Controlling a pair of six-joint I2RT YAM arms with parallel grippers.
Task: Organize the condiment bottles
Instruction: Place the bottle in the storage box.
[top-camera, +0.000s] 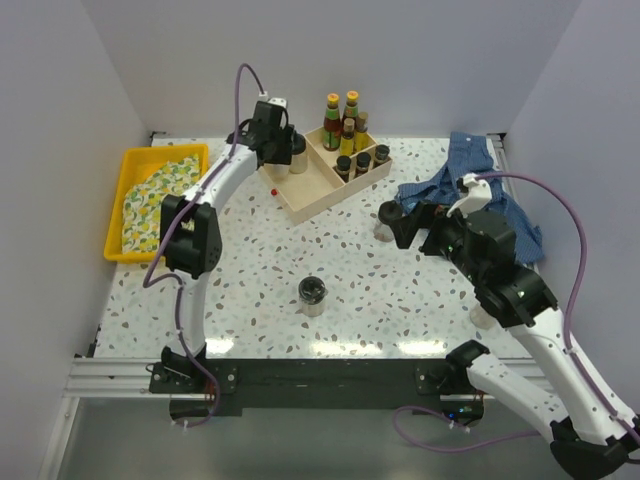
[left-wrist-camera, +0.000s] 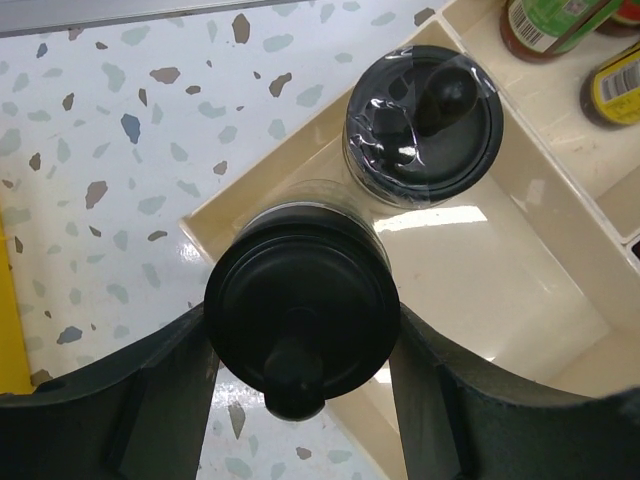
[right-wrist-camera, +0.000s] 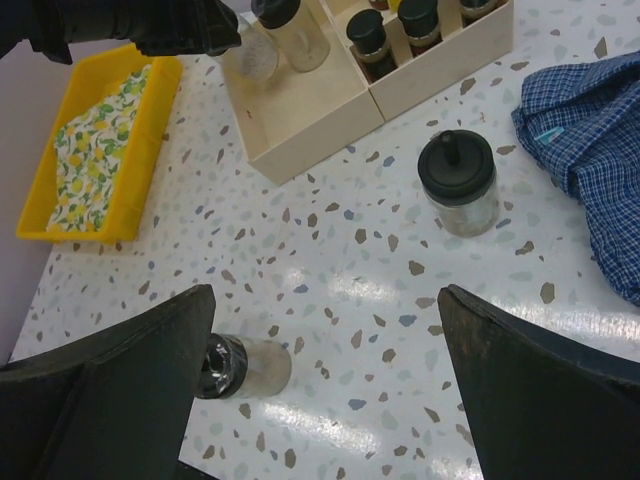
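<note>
Gripped upright by our left hand, a black-lidded jar is at the far-left corner of the wooden box, just beside another jar.

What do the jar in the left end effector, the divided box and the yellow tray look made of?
Held jar: clear wall, glass or hard plastic, cannot tell which; glossy black knobbed lid, likely plastic. Divided box: pale, smooth flat panels, looks like light wood. Yellow tray: uniform bright colour, rounded rim, probably moulded plastic.
</note>
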